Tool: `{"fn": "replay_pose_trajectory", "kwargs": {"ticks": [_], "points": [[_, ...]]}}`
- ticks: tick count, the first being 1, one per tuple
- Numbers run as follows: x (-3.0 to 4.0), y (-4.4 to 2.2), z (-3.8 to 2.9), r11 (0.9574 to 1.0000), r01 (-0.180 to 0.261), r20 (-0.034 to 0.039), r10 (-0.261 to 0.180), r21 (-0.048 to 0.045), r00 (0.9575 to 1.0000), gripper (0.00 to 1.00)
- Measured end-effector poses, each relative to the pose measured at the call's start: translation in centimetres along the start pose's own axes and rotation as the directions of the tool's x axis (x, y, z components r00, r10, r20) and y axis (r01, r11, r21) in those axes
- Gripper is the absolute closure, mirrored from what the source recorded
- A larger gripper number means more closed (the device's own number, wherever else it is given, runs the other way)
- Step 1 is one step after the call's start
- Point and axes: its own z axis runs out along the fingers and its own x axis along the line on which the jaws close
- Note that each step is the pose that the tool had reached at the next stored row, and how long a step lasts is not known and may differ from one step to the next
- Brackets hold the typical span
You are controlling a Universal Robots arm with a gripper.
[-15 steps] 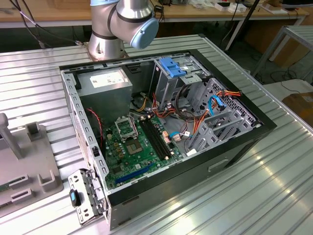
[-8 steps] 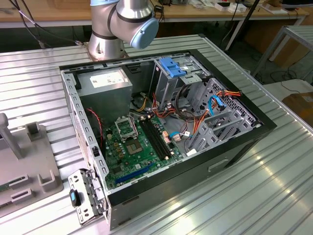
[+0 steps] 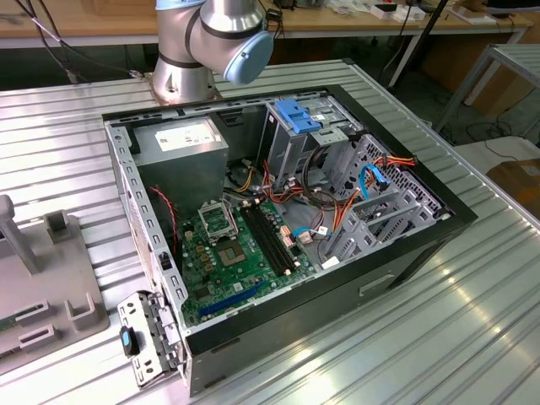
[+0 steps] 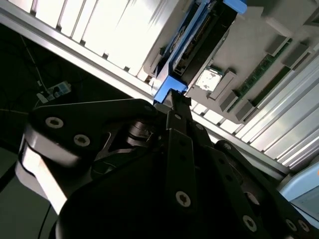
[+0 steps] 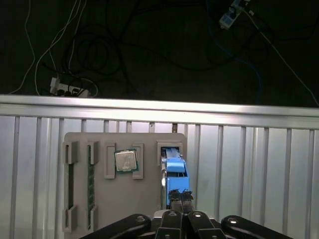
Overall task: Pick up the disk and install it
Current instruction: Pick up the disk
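One gripper [image 5: 180, 193] is seen in both wrist views, its fingers drawn together above the blue frame at the end of the disk [image 5: 175, 167]. The disk stands on edge in a narrow slot of a grey fixture tray [image 5: 149, 142], at the side of the tray farthest from the memory stick [image 5: 90, 174]. A processor chip [image 5: 125, 160] lies in a pocket between the two. The tray rests close to one edge of the ribbed metal tabletop [image 5: 259, 169], and beyond that edge a power strip [image 5: 65, 88] lies on the dark floor. In the exterior view, an open computer case [image 3: 337, 295] occupies the middle of the tabletop. Its motherboard [image 3: 228, 253] is exposed, and a metal cage with a blue top [image 3: 297, 118] stands upright inside. The arm [image 3: 211, 38] rises just beside the case's far wall. The tray lies at the tabletop's edge on the exterior view's left.
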Motion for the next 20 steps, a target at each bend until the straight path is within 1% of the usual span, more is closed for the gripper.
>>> {"fn": "replay_pose_trajectory", "kwargs": {"ticks": [2, 3, 4, 5, 6, 9, 10, 11, 12, 13, 14, 16, 17, 18, 19, 20], "points": [[-0.04, 0.0, 0.0, 1.0, 0.0, 0.0, 0.0, 0.0, 1.0, 0.89], [-0.05, 0.0, 0.01, 1.0, 0.0, 0.0, 0.0, 0.0, 1.0, 0.83], [-0.06, 0.0, 0.0, 1.0, 0.0, -0.0001, 0.0, 0.0, 1.0, 0.83], [-0.07, 0.0, 0.0, 1.0, 0.0, 0.0, 0.0, 0.0, 1.0, 0.76], [-0.08, 0.0, 0.01, 1.0, 0.0, 0.0, 0.0, 0.0, 1.0, 0.76], [-0.11, -0.01, 0.01, 1.0, 0.0, 0.0, 0.0, 0.0, 1.0, 0.58], [-0.12, -0.01, 0.01, 1.0, 0.0, 0.0, 0.0, 0.0, 1.0, 0.58], [-0.13, -0.01, 0.01, 1.0, 0.0, 0.0, 0.0, -0.0001, 1.0, 0.52], [-0.15, -0.01, 0.02, 1.0, 0.0, 0.0, 0.0, 0.0, 1.0, 0.4], [-0.16, -0.01, 0.02, 1.0, 0.0, 0.0, 0.0, -0.0001, 1.0, 0.34], [-0.17, -0.01, 0.05, 1.0, 0.0, 0.0, 0.0, -0.0001, 1.0, 0.34], [-0.17, -0.01, 0.45, 1.0, 0.0, 0.0, 0.0, -0.0001, 1.0, 0.34], [-0.17, -0.02, 0.98, 1.0, 0.001, 0.0, -0.001, 0.0, 1.0, 0.34], [-0.17, -0.02, 1.34, 1.0, 0.001, 0.0, -0.001, 0.0001, 1.0, 0.34], [-0.18, -0.03, 1.54, 1.0, 0.001, 0.0, -0.001, 0.0001, 1.0, 0.34], [-0.17, -0.03, 1.54, 1.0, 0.001, -0.0001, -0.001, -0.0001, 1.0, 0.34]]}}
